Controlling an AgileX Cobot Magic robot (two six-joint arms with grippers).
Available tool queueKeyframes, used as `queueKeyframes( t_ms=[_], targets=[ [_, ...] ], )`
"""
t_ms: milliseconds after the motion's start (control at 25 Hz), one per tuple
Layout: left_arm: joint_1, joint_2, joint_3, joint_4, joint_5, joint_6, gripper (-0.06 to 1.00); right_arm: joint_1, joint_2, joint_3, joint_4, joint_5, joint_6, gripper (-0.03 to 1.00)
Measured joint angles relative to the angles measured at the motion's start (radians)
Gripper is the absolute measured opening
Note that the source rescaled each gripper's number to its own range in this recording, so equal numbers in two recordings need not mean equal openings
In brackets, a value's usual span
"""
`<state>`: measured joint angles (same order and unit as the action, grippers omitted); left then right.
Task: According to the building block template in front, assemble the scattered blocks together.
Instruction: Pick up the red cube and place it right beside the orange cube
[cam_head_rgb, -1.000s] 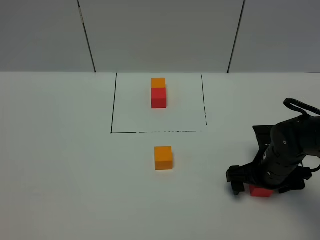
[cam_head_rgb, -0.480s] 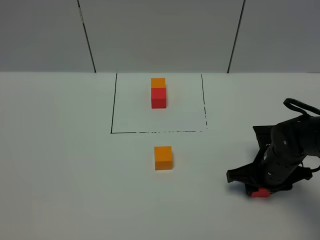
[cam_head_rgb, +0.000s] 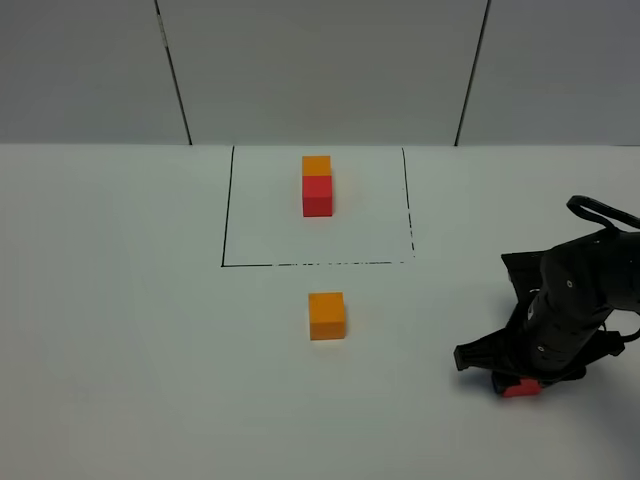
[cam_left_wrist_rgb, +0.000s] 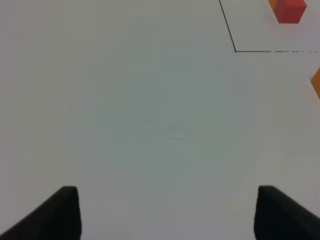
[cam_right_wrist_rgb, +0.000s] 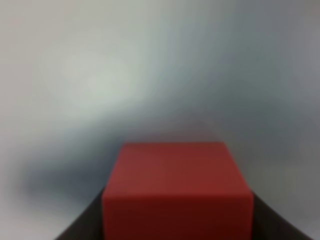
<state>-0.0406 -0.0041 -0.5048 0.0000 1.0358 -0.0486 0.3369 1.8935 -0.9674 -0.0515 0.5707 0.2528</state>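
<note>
While the right gripper (cam_head_rgb: 517, 381) clamps the red cube (cam_right_wrist_rgb: 177, 190), the orange cube (cam_head_rgb: 326, 315) lies well apart to its left; the left gripper (cam_left_wrist_rgb: 167, 215) hangs parted, empty.

The right arm (cam_head_rgb: 570, 310) folds low at the near right, bent over. The right jaws point down, clamped on the red cube (cam_right_wrist_rgb: 177, 190) — the left jaws stand parted, holding nothing.
</note>
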Motion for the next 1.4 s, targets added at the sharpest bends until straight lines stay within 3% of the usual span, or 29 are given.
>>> queueKeyframes(
  t_ms=[120,360,520,640,960,1400],
  targets=[
    [0.0,0.0,0.0,0.0,0.0,0.0,0.57,0.0,-0.021,-0.052,0.0,0.11,-0.125,0.0],
    [0.0,0.0,0.0,0.0,0.0,0.0,0.57,0.018,-0.066,-0.236,0.002,0.335,-0.504,0.0],
    [0.0,0.0,0.0,0.0,0.0,0.0,0.57,0.049,-0.068,-0.308,-0.003,0.401,-0.797,0.0],
    [0.0,0.0,0.0,0.0,0.0,0.0,0.57,0.068,-0.052,-0.358,-0.003,0.425,-0.949,0.0],
    [0.0,0.0,0.0,0.0,0.0,0.0,0.57,0.136,0.096,-0.536,-0.02,0.534,-1.093,0.0],
    [0.0,0.0,0.0,0.0,0.0,0.0,0.57,0.228,0.271,-0.739,-0.051,0.548,-1.193,0.0]
  ],
)
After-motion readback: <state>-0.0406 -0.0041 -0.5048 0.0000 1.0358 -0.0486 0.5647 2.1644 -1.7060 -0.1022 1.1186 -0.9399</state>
